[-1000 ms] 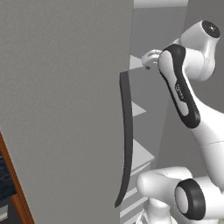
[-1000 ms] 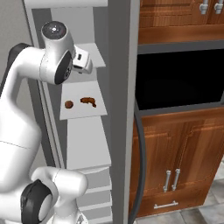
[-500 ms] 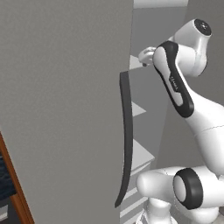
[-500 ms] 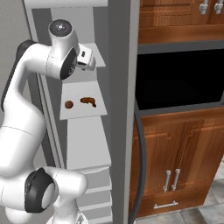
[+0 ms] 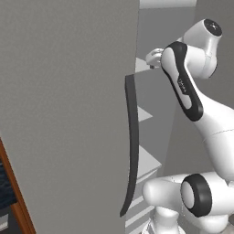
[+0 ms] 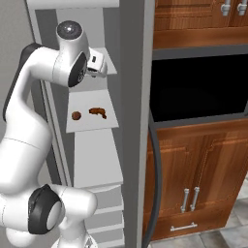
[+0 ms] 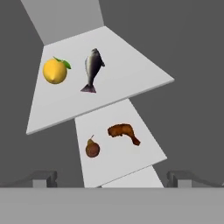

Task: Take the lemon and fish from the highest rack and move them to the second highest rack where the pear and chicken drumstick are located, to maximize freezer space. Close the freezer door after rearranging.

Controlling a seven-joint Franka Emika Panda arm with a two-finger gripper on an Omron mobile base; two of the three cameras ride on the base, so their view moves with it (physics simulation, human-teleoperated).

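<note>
Freezer door point(image 5: 68, 114) stood open, its top and left side cut off in left base view; black handle point(image 5: 132, 146) ran down its edge. Gripper point(image 7: 112, 179) partly hidden behind arm in left base view. Arm reached up high, hand beside top rack point(image 6: 109, 65). Jaws were wide apart, held nothing. Lemon point(image 7: 54, 71) and fish point(image 7: 92, 69) lay side by side on top rack. Pear point(image 7: 92, 148) and chicken drumstick point(image 7: 124, 131) lay near each other on second rack point(image 7: 144, 159)
</note>
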